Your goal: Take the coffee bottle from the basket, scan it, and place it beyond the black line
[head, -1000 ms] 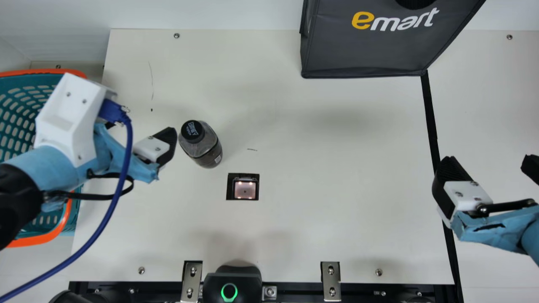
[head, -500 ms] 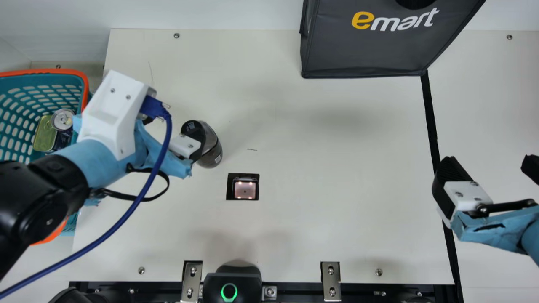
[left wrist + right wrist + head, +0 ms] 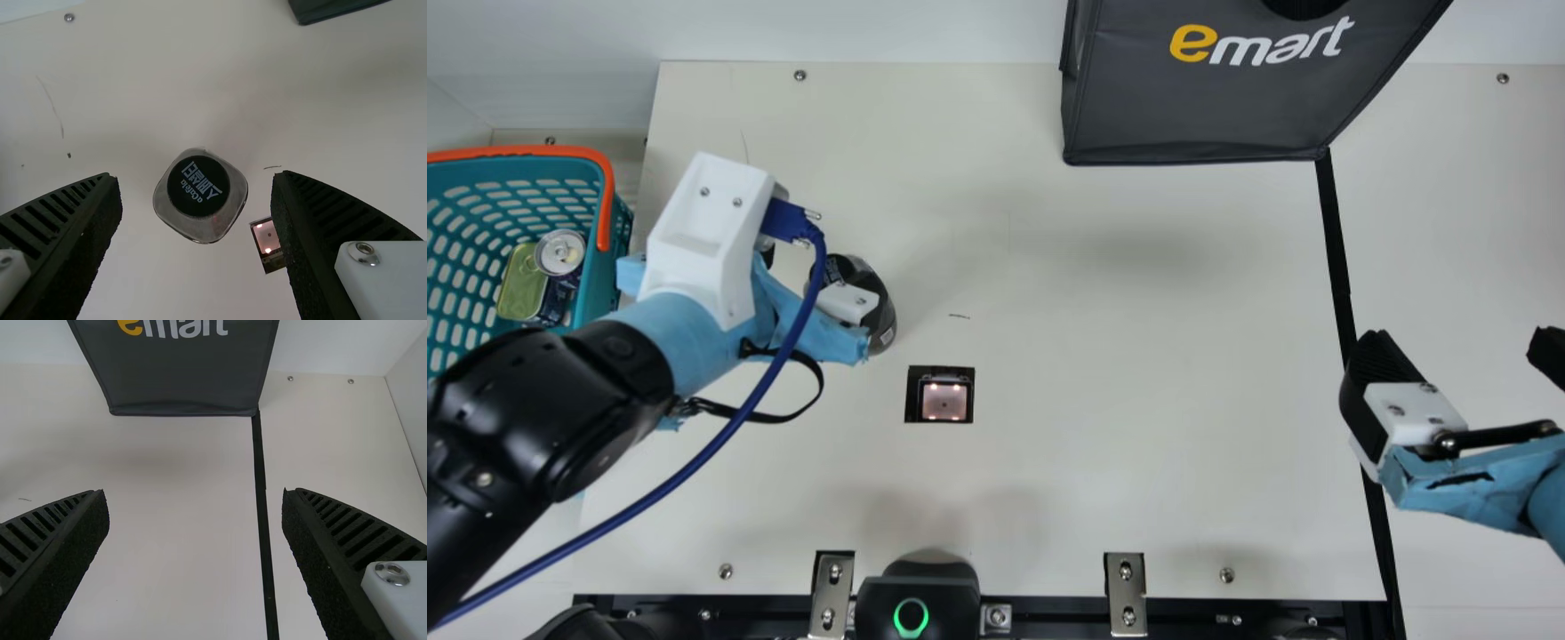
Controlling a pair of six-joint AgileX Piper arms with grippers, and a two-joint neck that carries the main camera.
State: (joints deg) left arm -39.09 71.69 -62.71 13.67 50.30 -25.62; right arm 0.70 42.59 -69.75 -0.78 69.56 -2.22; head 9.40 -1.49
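One coffee bottle (image 3: 200, 193) stands on the cream table (image 3: 1094, 356) by the left gripper (image 3: 818, 274), spread and ungripping; the right gripper (image 3: 1458, 344) gapes empty near one black line (image 3: 1336, 240). One basket (image 3: 525, 152) holds two cans (image 3: 560, 252), perhaps more, before a white wall (image 3: 871, 28).

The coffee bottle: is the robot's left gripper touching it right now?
Apart. The left wrist view shows strips of table on both sides of the coffee bottle, between it and the open left gripper.

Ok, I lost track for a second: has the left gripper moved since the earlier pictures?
Yes. The left gripper has moved to the right in the main view, farther from the basket and nearer the scanner.
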